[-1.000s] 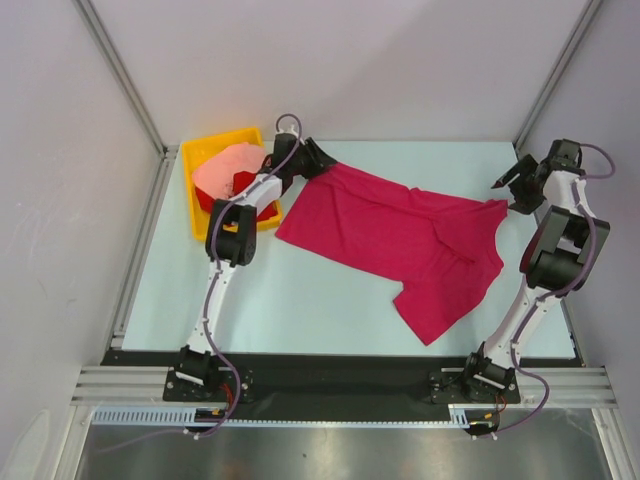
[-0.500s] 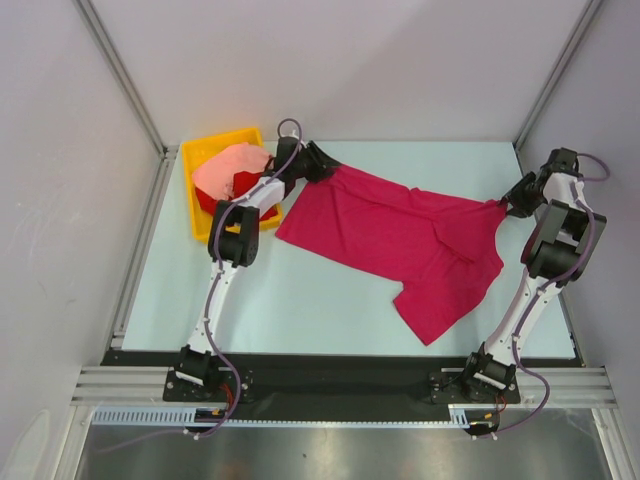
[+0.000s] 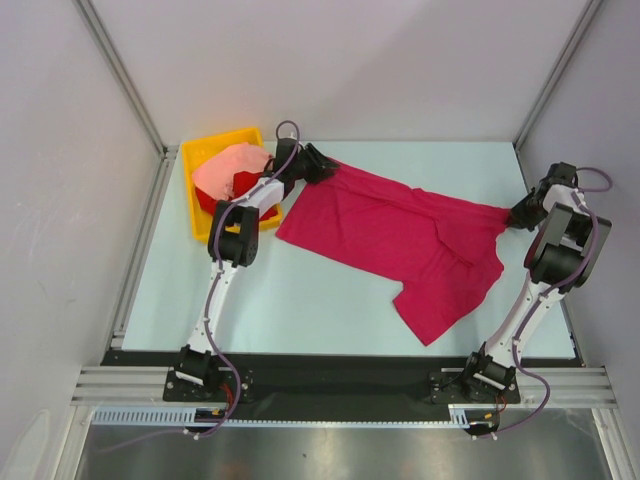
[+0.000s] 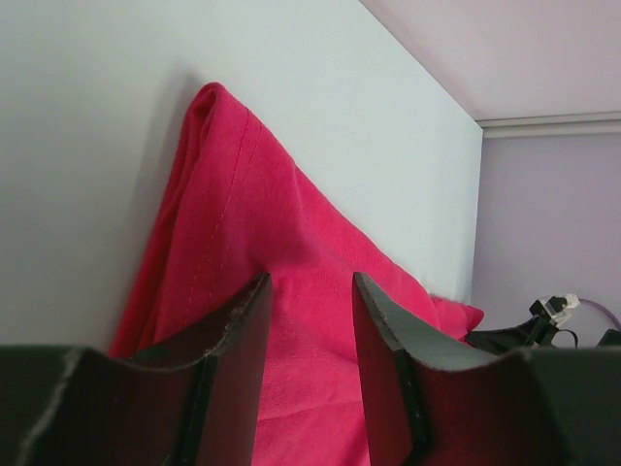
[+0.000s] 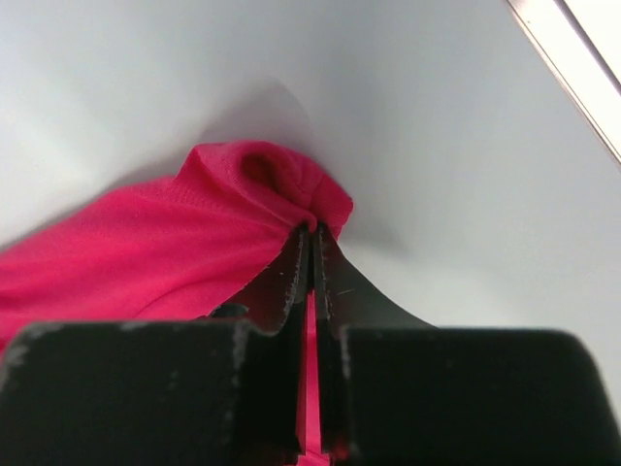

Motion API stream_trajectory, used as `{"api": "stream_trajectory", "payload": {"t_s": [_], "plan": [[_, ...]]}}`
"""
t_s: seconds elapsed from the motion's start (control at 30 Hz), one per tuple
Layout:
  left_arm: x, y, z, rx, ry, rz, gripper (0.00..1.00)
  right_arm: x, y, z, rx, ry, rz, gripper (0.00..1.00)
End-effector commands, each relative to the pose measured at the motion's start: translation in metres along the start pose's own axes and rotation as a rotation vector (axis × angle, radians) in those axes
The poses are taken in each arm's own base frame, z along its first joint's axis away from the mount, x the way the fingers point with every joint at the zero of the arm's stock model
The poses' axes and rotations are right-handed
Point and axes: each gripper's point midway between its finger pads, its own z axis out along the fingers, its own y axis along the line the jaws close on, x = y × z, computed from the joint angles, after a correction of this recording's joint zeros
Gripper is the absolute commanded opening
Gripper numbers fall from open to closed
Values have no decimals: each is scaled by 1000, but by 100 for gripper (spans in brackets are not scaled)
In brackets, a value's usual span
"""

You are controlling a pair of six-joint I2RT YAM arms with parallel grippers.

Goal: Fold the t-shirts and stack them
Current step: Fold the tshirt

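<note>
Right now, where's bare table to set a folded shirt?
Free: table strip between magenta shirt and near edge; far strip behind it. Crowded: yellow bin corner with left pincer; right edge, right pincer pinching the shirt.

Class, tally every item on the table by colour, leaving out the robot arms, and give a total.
Magenta-crimson t-shirt: 1
Bright red shirt: 1
Salmon-pink shirt: 1
Yellow bin: 1
Total: 4
</note>
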Motion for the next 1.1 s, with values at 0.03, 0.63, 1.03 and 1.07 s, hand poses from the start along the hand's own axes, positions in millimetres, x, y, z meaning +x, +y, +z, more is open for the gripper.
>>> {"api": "stream_trajectory", "payload": {"t_s": [0.03, 0.63, 1.03, 1.07], "plan": [[-1, 1, -1, 5, 15, 3, 45, -17, -26, -9, 87, -61, 33, 1], [-4, -8, -8, 3, 22, 35, 46, -49, -3, -31, -27, -123, -6, 58], [0, -5, -7, 2, 32, 30, 46, -45, -8, 2, -9, -71, 23, 48], [0, -4, -7, 0, 33, 27, 46, -42, -14, 3, 11, -68, 34, 39]]}}
